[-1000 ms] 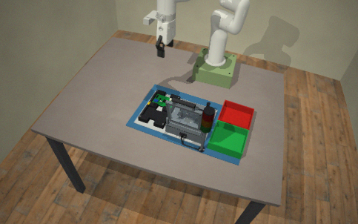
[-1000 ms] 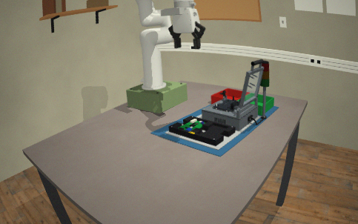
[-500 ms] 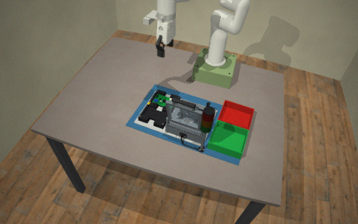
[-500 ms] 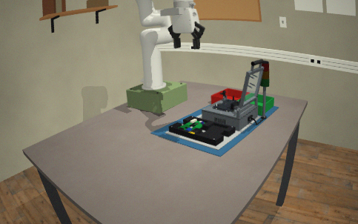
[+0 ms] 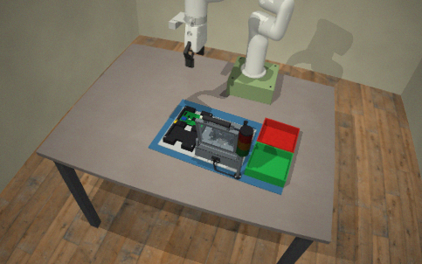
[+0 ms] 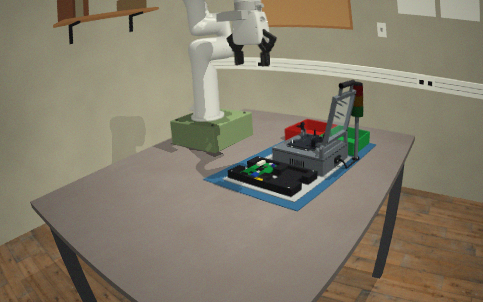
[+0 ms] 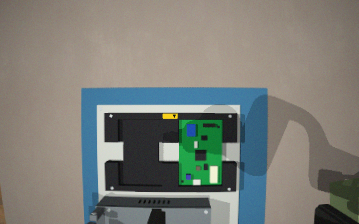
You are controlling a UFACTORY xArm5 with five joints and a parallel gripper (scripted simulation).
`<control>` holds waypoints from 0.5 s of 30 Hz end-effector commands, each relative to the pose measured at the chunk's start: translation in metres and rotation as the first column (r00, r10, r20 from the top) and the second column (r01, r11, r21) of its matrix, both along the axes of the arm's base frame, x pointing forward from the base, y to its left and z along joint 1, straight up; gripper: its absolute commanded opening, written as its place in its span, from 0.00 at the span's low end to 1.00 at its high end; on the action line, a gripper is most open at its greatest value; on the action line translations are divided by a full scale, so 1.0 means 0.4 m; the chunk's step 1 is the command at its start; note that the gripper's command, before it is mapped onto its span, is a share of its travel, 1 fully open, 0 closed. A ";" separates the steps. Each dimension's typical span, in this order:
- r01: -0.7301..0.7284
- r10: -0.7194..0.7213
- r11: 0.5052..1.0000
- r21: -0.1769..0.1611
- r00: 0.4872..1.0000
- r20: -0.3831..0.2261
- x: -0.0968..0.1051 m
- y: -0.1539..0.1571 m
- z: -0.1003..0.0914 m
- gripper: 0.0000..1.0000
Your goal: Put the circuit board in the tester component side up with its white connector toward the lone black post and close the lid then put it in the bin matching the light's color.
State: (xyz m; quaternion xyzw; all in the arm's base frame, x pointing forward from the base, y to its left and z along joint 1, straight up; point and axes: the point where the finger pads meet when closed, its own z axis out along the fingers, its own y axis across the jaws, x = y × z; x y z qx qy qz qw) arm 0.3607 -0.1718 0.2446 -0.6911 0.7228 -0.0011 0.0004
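Note:
My gripper (image 5: 195, 58) (image 6: 251, 64) is open and empty, high above the table, away from the board. The green circuit board (image 5: 190, 117) (image 6: 264, 170) (image 7: 210, 142) lies component side up in one side of the black tray (image 5: 179, 135) (image 6: 288, 185) (image 7: 142, 150). In the wrist view, a large white block sits at its lower right corner, nearest the tester. The grey tester (image 5: 218, 153) (image 6: 298, 157) (image 7: 180, 215) has its lid (image 6: 329, 120) standing open. The signal light (image 5: 245, 140) (image 6: 358, 100) looks unlit. The tester's pins cannot be made out.
The red bin (image 5: 278, 135) and the green bin (image 5: 268, 163) (image 6: 360, 140) stand side by side beyond the tester, both empty in the top view. The light's pole (image 6: 357, 137) rises beside the tester. A blue mat (image 5: 157, 142) (image 6: 298, 205) (image 7: 90, 150) lies under tray and tester.

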 end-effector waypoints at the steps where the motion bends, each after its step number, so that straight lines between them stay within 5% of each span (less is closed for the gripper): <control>1: 0.000 0.000 1.000 -0.002 1.000 0.004 0.004 -0.001 0.004 1.00; 15: 0.000 0.000 1.000 -0.002 1.000 0.004 0.007 -0.002 0.004 1.00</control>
